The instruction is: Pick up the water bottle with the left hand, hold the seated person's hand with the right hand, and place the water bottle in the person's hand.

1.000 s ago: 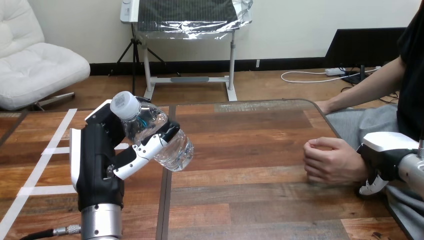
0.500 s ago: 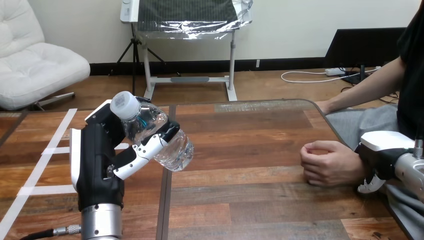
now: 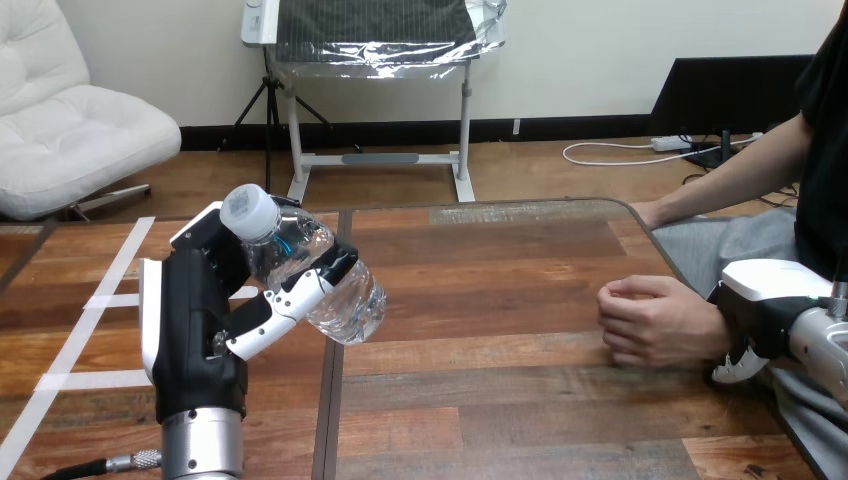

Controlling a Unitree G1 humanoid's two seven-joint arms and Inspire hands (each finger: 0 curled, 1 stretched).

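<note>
Since a second ago, the person's hand (image 3: 652, 320), a loose fist resting at the right side of the wooden table (image 3: 500, 270), sits slightly further left, and the right hand (image 3: 765, 312) at its wrist has followed; the bottle has not moved. The left hand (image 3: 195, 320) holds the clear water bottle (image 3: 315, 275) tilted above the table's left side, fingers wrapped round its body, white cap up and far. The right hand clasps the person's wrist, one white finger curling beneath it. Pickup looks done and the hold seems made. Carrying the bottle across and placing it in the person's hand, not yet opened, remains. No writing is readable; marks on the cap are too small.
</note>
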